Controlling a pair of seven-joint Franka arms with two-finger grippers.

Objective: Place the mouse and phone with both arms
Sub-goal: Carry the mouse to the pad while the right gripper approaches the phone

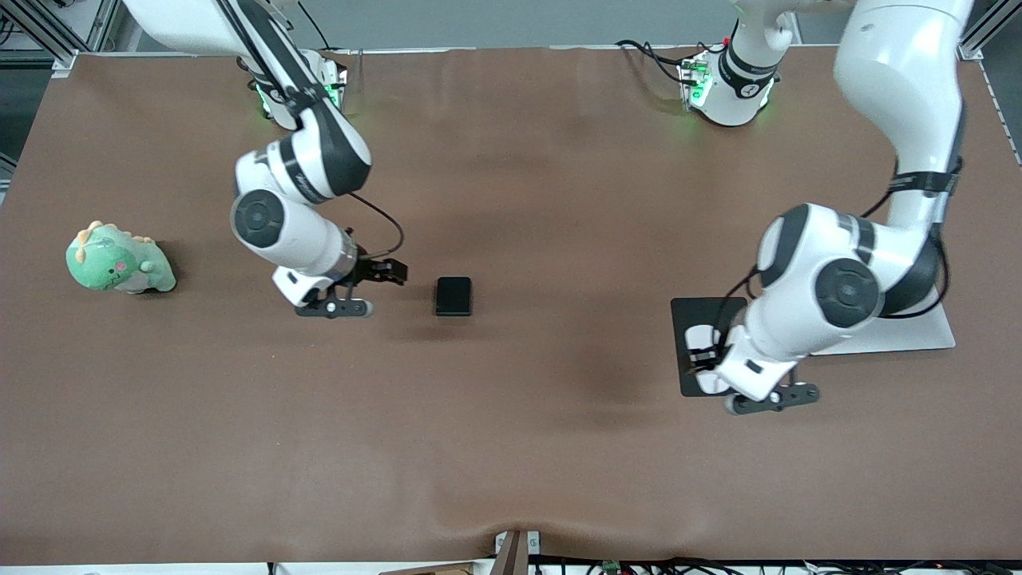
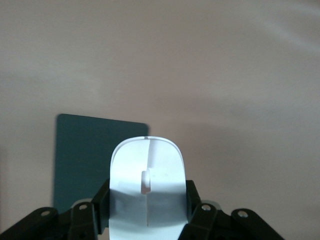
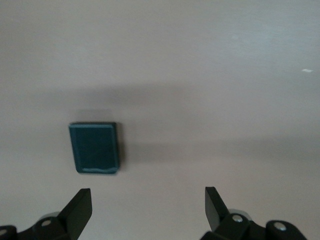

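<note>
The white mouse (image 2: 147, 165) sits between the fingers of my left gripper (image 2: 147, 196), which is shut on its sides. In the front view that gripper (image 1: 707, 361) is over the flat black pad (image 1: 687, 318), and the mouse (image 1: 702, 339) shows only in part under the wrist. The mouse does not touch the pad (image 2: 82, 155). The black phone (image 1: 453, 296) lies flat near the table's middle. My right gripper (image 1: 390, 273) is well above the table beside the phone, toward the right arm's end of the table. It stands open (image 3: 147, 202) and holds nothing, with the phone (image 3: 94, 147) just ahead of one fingertip.
A green plush dinosaur (image 1: 120, 263) sits toward the right arm's end of the table. A light grey flat slab (image 1: 918, 334) lies beside the black pad, partly under the left arm. The brown table (image 1: 511, 447) stretches toward the front camera.
</note>
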